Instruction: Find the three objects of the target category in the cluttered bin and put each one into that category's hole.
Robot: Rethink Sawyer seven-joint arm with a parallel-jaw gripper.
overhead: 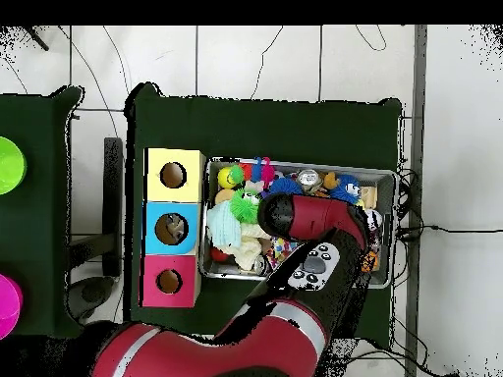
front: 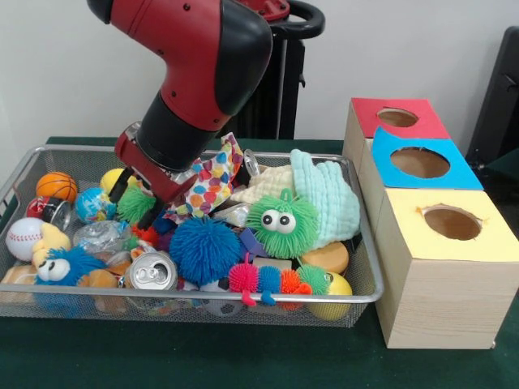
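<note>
Arm (front: 203, 73): red and black
Boxes: red top (front: 397, 118), blue top (front: 422, 164), yellow top (front: 451, 224)
Desk (front: 243, 365): dark green
Cloth (front: 212, 180): white, coloured spots
Spiky ball (front: 204, 250): blue
Googly-eyed ball (front: 282, 224): green
Towel (front: 328, 198): mint

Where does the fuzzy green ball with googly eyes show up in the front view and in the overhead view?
Front view: the fuzzy green ball with googly eyes sits right of centre in the wire mesh bin, in front of the pale green cloth.
Overhead view: it lies at the bin's left end, near the boxes.
Shared landmark: the yellow-topped wooden box with a round hole, nearest that end of the bin.
</note>
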